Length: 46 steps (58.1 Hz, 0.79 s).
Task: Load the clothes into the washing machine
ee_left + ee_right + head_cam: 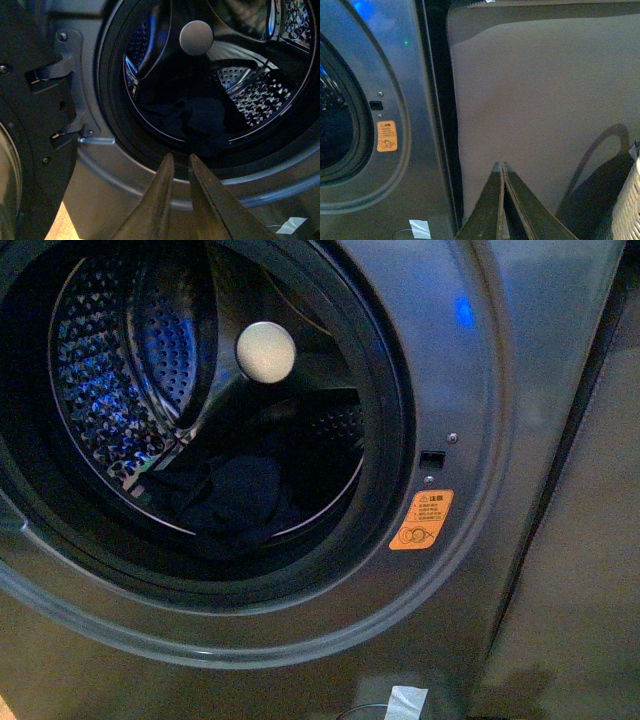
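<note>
- Washing machine (480,390): dark grey front-loader filling most of the front view, its round black-rimmed port open at the left of the frame.
- Drum (95,390): perforated shiny steel, seen through the port at upper left, with blue glints on the metal.
- Pale round knob (266,351): sat at the drum's centre, upper middle of the frame.
- Clothes (235,502): dark navy garment, lay crumpled at the bottom of the drum, inside the port, lower centre-left of the front view.
- Orange sticker (421,520): on the machine's face, right of the port rim.
- Door (30,130): swung open, at the left edge of the left wrist view, hinge bracket beside it.
- Left gripper (180,159): fingers parted by a narrow gap, empty, tips before the port's lower rim.
- Right gripper (500,166): fingers pressed together, holding nothing, against a plain grey panel (545,100).
- Wicker basket (627,205): lower right corner of the right wrist view.
</note>
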### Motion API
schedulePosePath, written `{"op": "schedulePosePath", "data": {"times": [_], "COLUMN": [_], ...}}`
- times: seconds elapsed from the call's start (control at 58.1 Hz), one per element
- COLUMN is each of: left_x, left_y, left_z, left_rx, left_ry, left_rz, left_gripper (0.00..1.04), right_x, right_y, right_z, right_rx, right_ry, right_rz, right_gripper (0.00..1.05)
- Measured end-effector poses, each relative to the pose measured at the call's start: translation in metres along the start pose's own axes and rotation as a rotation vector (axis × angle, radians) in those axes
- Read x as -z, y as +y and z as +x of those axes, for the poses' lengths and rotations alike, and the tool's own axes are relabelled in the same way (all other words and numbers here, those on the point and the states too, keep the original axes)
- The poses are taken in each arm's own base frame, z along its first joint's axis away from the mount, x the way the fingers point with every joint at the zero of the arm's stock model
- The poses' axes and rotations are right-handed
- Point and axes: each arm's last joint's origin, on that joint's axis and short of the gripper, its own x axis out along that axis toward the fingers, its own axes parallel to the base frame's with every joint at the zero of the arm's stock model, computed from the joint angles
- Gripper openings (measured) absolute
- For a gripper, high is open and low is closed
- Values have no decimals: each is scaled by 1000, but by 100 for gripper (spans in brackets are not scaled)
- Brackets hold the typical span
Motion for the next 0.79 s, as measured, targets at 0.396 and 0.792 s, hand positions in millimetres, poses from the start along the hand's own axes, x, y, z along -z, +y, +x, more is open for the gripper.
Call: {"op": "schedulePosePath", "data": {"times": [0.396,0.792], "left_x": [9,9], "left_y": [16,16], "left_z": [-18,-28], "left_rx": [-3,-3], "left_ry": [-29,-27], "left_rz": [-2,-2], "left_gripper": [4,4], "right_x": [0,0], "right_y": [0,0], "right_z": [0,0], "right_rx": [0,0], "right_ry": [0,0], "right_rz": [-2,-2], "right_gripper": [36,97]}}
